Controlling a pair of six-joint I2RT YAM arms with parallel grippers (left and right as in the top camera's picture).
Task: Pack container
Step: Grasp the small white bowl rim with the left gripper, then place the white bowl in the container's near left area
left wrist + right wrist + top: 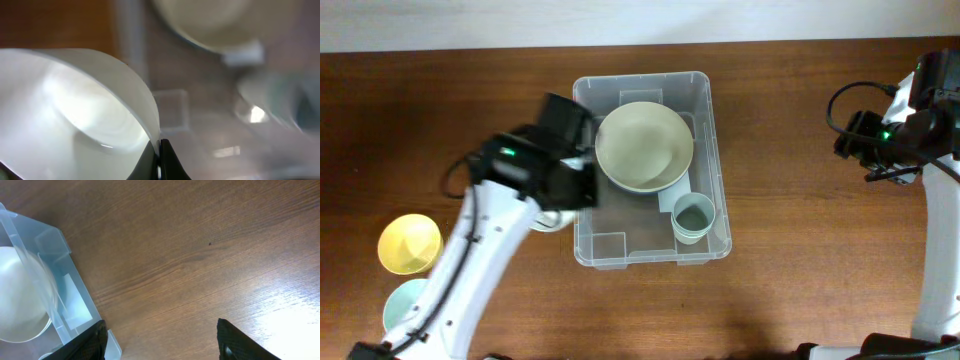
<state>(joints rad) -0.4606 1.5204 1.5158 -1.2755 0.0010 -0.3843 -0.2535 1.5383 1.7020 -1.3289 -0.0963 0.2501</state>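
The left pincer (159, 152) is closed tight on a round, smooth white bowl (75, 110), whose thin rim is nipped between the two dark fingers. The bowl hangs on the side away from the bin. Seen from overhead, the pincer sits just outside the left wall of the large clear rectangular plastic container (718, 150), about halfway along that wall, with the white bowl peeping out beneath the wrist.

The container stands at the middle of the desk, somewhat nearer the far edge. Its long axis runs from the far edge toward the near one, so it lies immediately to the right of the left pincer with a long side facing it. Inside, a wide cream-coloured bowl (643, 147) fills the far half and a small pale green cup (692, 217) stands in the near right corner. The near left part of the floor looks bare.

I judge that the coming move turns on this: a lift over the left wall and a short carry rightward into that bare corner, keeping clear of the cream bowl's rim.

The right pincer (160, 349) stands wide and holds nothing. It is over bare wood toward the desk's right edge, well apart from the container, so the left arm is plainly the nearer.

A yellow bowl (408, 243) and a pale blue bowl (396, 305) wait by the near left corner.
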